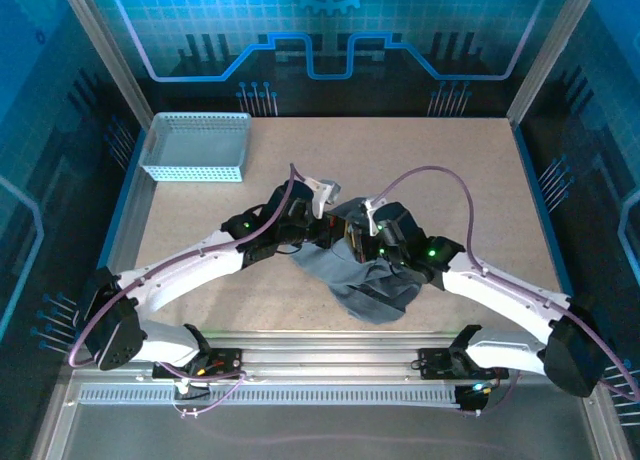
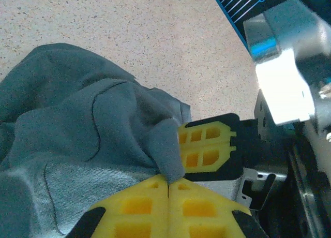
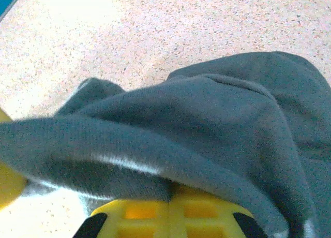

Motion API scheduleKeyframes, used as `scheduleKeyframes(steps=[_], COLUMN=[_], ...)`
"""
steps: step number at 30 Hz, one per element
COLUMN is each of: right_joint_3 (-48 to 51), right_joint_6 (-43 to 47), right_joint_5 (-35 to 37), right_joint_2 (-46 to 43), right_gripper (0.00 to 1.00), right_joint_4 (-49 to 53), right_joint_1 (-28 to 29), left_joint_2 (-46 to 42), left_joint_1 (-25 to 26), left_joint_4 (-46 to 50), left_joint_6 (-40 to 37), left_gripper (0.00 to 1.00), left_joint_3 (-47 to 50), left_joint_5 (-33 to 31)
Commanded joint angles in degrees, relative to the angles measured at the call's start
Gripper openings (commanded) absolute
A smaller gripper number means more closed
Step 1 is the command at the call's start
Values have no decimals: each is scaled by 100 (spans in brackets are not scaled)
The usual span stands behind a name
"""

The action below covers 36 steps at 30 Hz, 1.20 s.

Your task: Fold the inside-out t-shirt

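The inside-out t-shirt (image 1: 375,285) lies crumpled in a dark grey heap at the middle of the table, between the two arms. My left gripper (image 1: 318,225) sits at the heap's upper left edge. In the left wrist view its yellow fingers (image 2: 169,183) are shut, pinching a small fold of the t-shirt (image 2: 77,108). Right beside it is my right gripper (image 1: 352,238), whose yellow finger (image 2: 207,145) shows just past that fold. In the right wrist view my right gripper (image 3: 170,199) is shut with the t-shirt's (image 3: 222,108) cloth caught at the tips and draped over them.
A light blue mesh basket (image 1: 195,145) stands at the table's back left corner. The speckled beige tabletop (image 1: 450,180) spreads behind and to both sides of the heap. Metal frame posts and blue walls border the table.
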State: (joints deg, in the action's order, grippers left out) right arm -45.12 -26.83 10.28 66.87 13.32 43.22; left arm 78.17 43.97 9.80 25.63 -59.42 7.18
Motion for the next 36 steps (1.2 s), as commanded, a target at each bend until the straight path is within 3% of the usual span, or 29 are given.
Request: scheduleKeyframes(steps=[1,4,9,11,15,18,24,27,36], right_joint_3=[-312,-305,-179,-73,227,190,72,78,148], right_joint_6=[184,309,148,-84,-540,-587,-368,-384,-445], right_joint_5=[-35,-416,-1171,-1317,-1962,-2052,-1992,-1984,-1973], right_joint_2=[-281,-891,-1448,-1449,-1492,-1419,-1360,-1394,-1433], right_gripper=[0,0,0,0,0,0,0,0,0], right_joint_4=[396,632,753,650,-8,-119,54,65,32], right_joint_1=[75,77,-77,-253,-764,-925,-948,-956,-950], left_joint_2=[-85,-18,552,797,876,500,-179,13,725], left_joint_1=[-147,-438,-909,-827,-402,23,490,620,653], left_joint_4=[122,146,-94,106,711,651,-206,-231,-23], left_joint_6=[53,62,107,-83,-559,-817,-909,-971,-980], left_gripper=[0,0,1,10,31,45,56,56,43], left_joint_3=[-33,-9,-140,-369,-602,-297,624,585,-12], left_joint_5=[-103,-64,746,805,-42,-737,-967,-977,-1072])
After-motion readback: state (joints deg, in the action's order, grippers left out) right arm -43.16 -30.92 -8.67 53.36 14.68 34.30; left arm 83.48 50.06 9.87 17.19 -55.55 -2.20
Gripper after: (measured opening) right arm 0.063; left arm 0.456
